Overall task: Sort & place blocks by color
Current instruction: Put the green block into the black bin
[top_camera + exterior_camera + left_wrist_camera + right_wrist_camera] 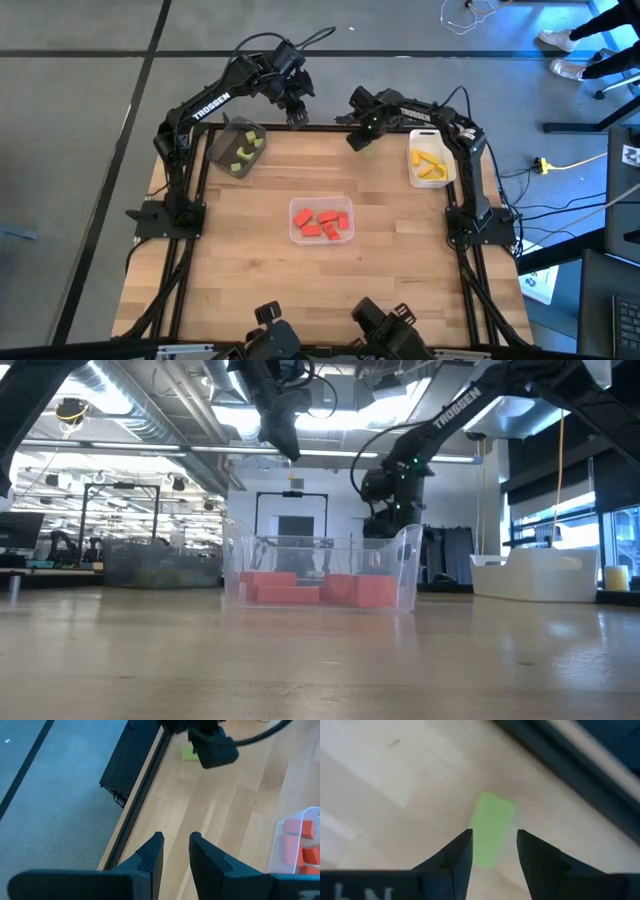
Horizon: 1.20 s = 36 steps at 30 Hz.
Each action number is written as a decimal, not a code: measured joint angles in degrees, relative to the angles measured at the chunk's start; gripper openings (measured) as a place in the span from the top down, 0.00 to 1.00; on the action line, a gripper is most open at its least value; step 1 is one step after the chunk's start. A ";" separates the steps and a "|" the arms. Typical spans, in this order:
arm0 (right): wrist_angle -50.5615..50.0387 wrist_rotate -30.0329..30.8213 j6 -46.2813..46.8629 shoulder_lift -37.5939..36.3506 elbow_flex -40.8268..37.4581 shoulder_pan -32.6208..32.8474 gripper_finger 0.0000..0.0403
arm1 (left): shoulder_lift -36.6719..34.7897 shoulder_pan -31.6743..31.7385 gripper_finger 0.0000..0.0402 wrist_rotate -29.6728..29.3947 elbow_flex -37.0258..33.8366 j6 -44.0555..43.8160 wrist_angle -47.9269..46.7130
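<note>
A light green block (pixel 492 822) lies flat on the wood near the table's far edge (pixel 368 149). My right gripper (pixel 493 834) hangs over it, pointing down and open, one fingertip on either side of the block's near end, and I see no touch. My left gripper (pixel 174 836) hovers high over the far edge (pixel 296 120), open by a narrow gap with nothing in it. Red blocks (pixel 322 222) fill the clear tray (pixel 296 206), green blocks (pixel 243 153) lie in the dark grey tray (pixel 222 143), and yellow blocks (pixel 430 165) lie in the white tray (pixel 414 140).
The clear tray stands in the table's middle (pixel 320 575), the dark grey tray at the far left, the white tray at the far right. The black table frame (pixel 130 775) runs just beyond the green block. Bare wood lies toward the near edge.
</note>
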 joint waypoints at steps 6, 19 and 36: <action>-6.82 2.42 6.37 -0.20 5.06 0.32 0.62 | 0.00 0.00 0.79 0.00 0.00 -0.02 -0.45; -2.64 -6.61 5.75 -0.24 -3.00 0.58 0.62 | 0.00 0.01 0.79 -0.04 -0.02 -0.09 -1.24; -0.77 -3.50 6.51 -0.26 -3.13 2.10 0.63 | 0.00 0.02 0.79 -0.04 -0.02 -0.07 -1.22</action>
